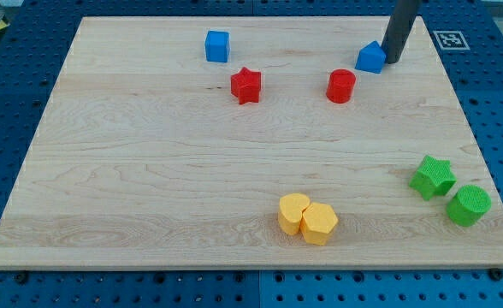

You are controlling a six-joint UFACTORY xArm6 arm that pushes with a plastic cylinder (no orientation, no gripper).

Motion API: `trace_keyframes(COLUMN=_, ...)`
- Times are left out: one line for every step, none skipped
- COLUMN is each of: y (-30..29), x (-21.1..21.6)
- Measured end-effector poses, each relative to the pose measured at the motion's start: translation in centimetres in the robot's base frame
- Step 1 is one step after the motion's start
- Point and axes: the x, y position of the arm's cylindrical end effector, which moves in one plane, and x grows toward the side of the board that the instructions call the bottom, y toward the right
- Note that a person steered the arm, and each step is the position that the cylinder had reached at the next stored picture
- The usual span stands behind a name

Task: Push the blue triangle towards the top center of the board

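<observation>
We find our tip (393,61) at the lower end of the dark rod, near the board's top right corner, set just at the view's right of the blue triangle (371,57) and touching it or very nearly so; the contact line itself we cannot resolve. We carry no gripper here, only the bare rod, so nothing is clasped or released: the rod simply stands against the block's side. The blue triangle lies close to the top edge of the wooden board (149,171), right of the board's middle. A blue cube (217,46) sits near the top edge too, left of centre, well apart from the triangle. Below and between these two we note a red star (245,85) and a red cylinder (341,86), side by side with a clear gap between them; the cylinder lies just below and to the view's left of the triangle, not touching it. Near the bottom edge, slightly right of centre, two yellow blocks press together: a rounded yellow block (292,213) on the left and a yellow hexagon (320,223) on the right. By the right edge, toward the bottom right corner, a green star (432,177) stands just beside a green cylinder (469,205).
</observation>
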Motion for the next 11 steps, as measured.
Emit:
trace_keyframes(y=-0.1, x=0.0)
trace_keyframes(y=-0.4, x=0.0)
trace_keyframes(y=-0.9, x=0.7)
trace_keyframes(y=-1.4, x=1.7)
trace_keyframes(y=-1.6, x=1.8)
trace_keyframes(y=-2.3, x=1.8)
trace_keyframes(y=-3.6, x=1.8)
trace_keyframes(y=-5.2, x=1.8)
trace_keyframes(y=-7.9, x=1.8)
trace_keyframes(y=-9.5, x=1.8)
trace_keyframes(y=-9.5, x=1.8)
